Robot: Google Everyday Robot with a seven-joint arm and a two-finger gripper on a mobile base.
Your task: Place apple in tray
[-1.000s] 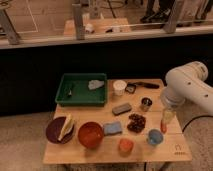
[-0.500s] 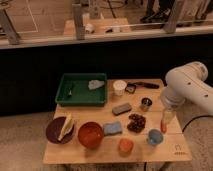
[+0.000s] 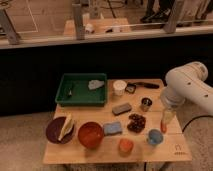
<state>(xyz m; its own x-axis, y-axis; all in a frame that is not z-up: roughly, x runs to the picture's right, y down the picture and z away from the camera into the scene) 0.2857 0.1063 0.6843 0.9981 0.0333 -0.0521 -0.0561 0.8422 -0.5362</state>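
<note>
The apple (image 3: pixel 125 145) is a small round orange-red fruit near the front edge of the wooden table (image 3: pixel 75 155), between a red-orange bowl and a small blue cup. The dark-green tray (image 3: pixel 62 92) stands at the table's back left and holds a grey object (image 3: pixel 95 84) and a small dark item. My gripper (image 3: pixel 165 122) hangs from the white arm (image 3: pixel 187 87) over the table's right edge. It points down, to the right of the apple and a little behind it, far from the tray.
A red-orange bowl (image 3: pixel 90 134), a blue sponge (image 3: pixel 112 128) and a maroon plate (image 3: pixel 54 131) with a yellow item lie at the front left. A blue cup (image 3: pixel 154 137), dark snack pile (image 3: pixel 135 122), metal can (image 3: pixel 146 104), grey bar (image 3: pixel 121 108) and white cup (image 3: pixel 119 87) fill the middle and right.
</note>
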